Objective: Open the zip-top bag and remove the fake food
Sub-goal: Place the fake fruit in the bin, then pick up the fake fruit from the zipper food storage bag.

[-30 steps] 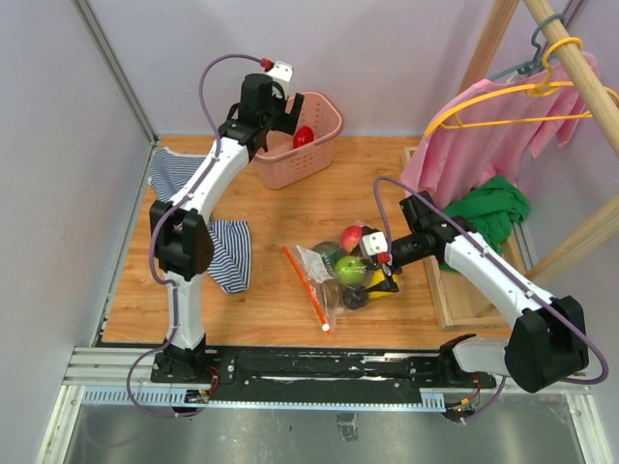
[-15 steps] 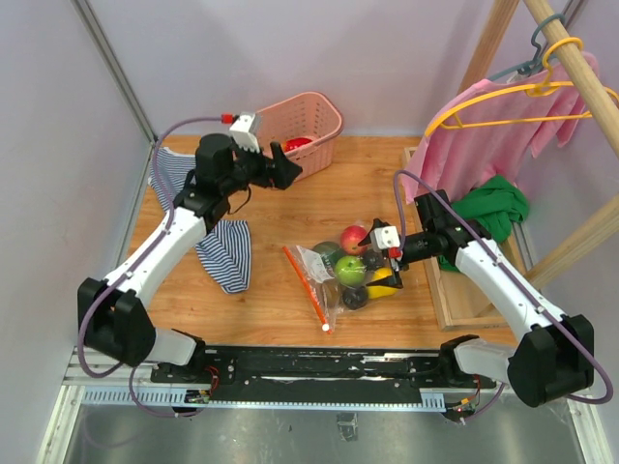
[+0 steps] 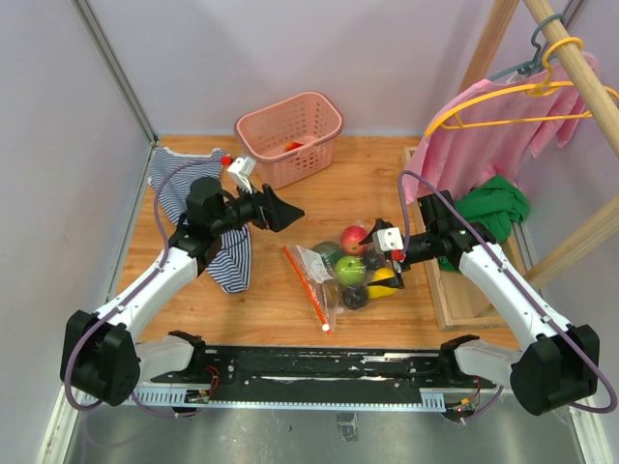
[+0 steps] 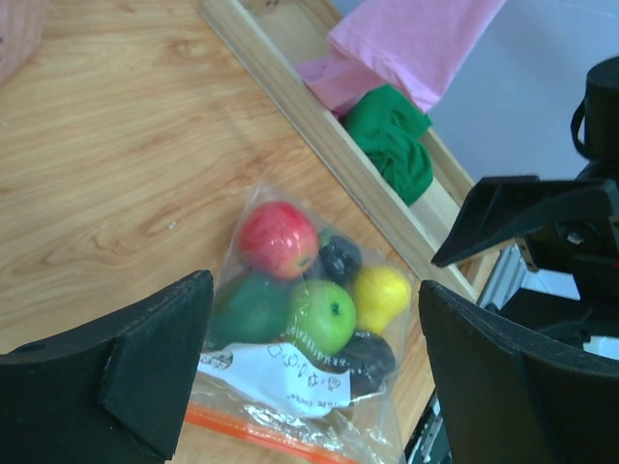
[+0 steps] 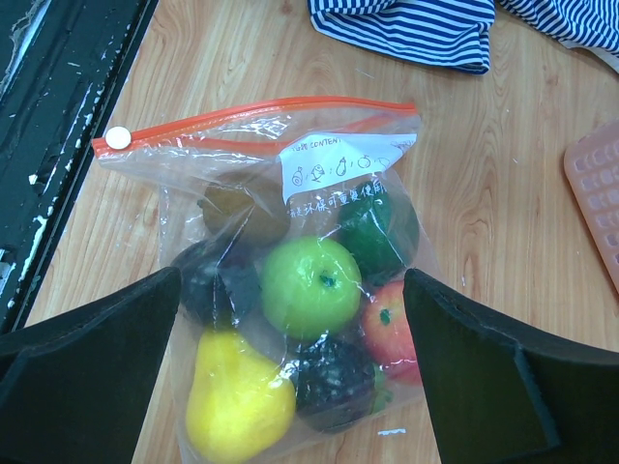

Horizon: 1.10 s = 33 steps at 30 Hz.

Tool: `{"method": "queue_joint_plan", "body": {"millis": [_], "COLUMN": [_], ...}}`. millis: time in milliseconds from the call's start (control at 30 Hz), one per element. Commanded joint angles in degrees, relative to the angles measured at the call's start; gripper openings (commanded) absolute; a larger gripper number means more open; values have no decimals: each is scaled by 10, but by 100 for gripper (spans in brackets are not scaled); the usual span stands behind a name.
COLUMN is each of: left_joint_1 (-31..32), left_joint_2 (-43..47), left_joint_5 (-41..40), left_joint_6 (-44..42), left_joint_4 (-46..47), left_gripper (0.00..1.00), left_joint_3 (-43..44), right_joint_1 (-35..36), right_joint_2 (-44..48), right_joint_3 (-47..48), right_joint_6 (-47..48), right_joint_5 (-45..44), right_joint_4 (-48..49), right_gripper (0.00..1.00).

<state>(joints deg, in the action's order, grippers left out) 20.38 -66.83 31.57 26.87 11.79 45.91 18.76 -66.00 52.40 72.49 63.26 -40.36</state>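
The zip-top bag [image 3: 324, 275] lies flat mid-table, its red-orange zip strip [image 5: 251, 121] looking open and its white label [image 5: 338, 169] facing up. Inside is the fake food: a red apple [image 5: 392, 324], a light green apple [image 5: 309, 287], a yellow pear [image 5: 237, 396], a dark green piece [image 5: 379, 227] and dark purple pieces [image 5: 334, 382]. My right gripper [image 3: 382, 266] hangs open just over the bag's fruit end, its fingers either side of the fruit [image 5: 293, 277]. My left gripper [image 3: 288, 215] is open and empty, up and to the left of the bag, pointing at it [image 4: 314, 287].
A pink slotted basket [image 3: 290, 135] stands at the back. A striped cloth [image 3: 218, 246] lies left of the bag. At the right, a wooden rack base [image 3: 440, 280] holds a green cloth [image 3: 488, 208], with a pink garment [image 3: 484, 135] on a hanger above.
My left arm has swung down from the pink basket toward the bag, its jaws a little narrower. The right gripper has shifted slightly right and stays open over the bag.
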Motion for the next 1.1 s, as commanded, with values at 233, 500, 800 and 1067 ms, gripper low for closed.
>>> {"method": "queue_joint_plan", "body": {"millis": [233, 500, 800, 1067], "left_joint_1": [-2, -2, -1, 110], "left_joint_2": [-40, -26, 36, 121], "left_joint_5": [105, 142, 126, -1], "left_joint_6": [35, 142, 173, 10], "left_joint_4": [120, 284, 353, 262], "left_gripper": [89, 88, 88, 86], "left_joint_3": [-48, -144, -229, -263], "right_joint_1": [-14, -14, -15, -16], "right_joint_2": [-3, -17, -35, -50], "right_joint_3": [0, 8, 16, 24], "right_joint_6": [0, -11, -14, 7], "right_joint_5": [16, 18, -3, 17], "right_joint_4": [-8, -11, -20, -51], "right_gripper": [99, 98, 98, 98]}}
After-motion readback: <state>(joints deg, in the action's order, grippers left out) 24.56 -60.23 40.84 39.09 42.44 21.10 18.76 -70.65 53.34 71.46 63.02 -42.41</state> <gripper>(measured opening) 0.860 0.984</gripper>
